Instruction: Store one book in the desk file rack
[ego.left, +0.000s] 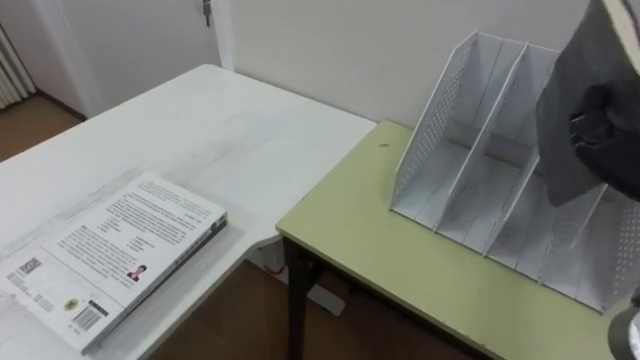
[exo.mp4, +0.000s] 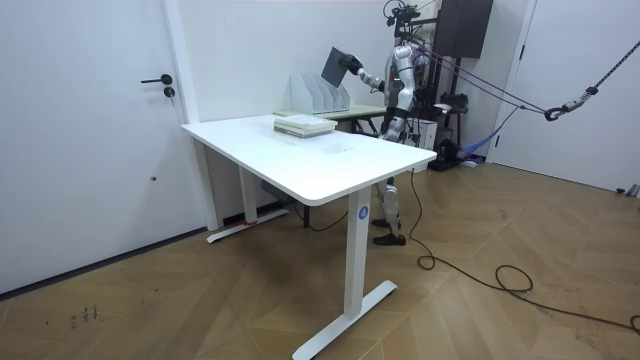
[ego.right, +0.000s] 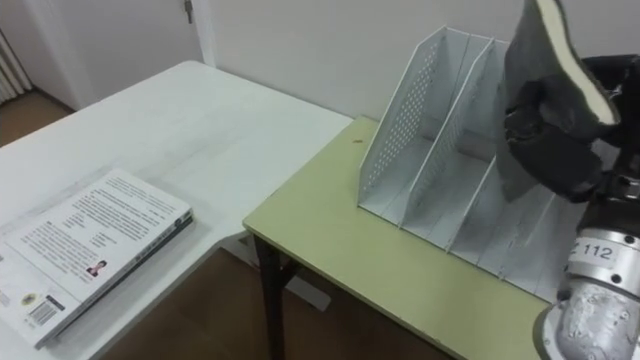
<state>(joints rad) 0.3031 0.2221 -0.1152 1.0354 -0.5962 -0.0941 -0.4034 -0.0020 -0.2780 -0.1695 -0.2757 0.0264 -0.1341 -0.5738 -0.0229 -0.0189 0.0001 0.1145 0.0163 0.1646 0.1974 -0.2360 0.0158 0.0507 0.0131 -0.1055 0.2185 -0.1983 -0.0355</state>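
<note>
At the right of the frame the right hand has its fingers curled round a dark grey book, which is tilted in the air above the right-hand slots of the white file rack. The rack stands on a green desk against the wall. At lower left, another book lies flat on the white table. In the room view the robot stands at the green desk, its arm raised.
</note>
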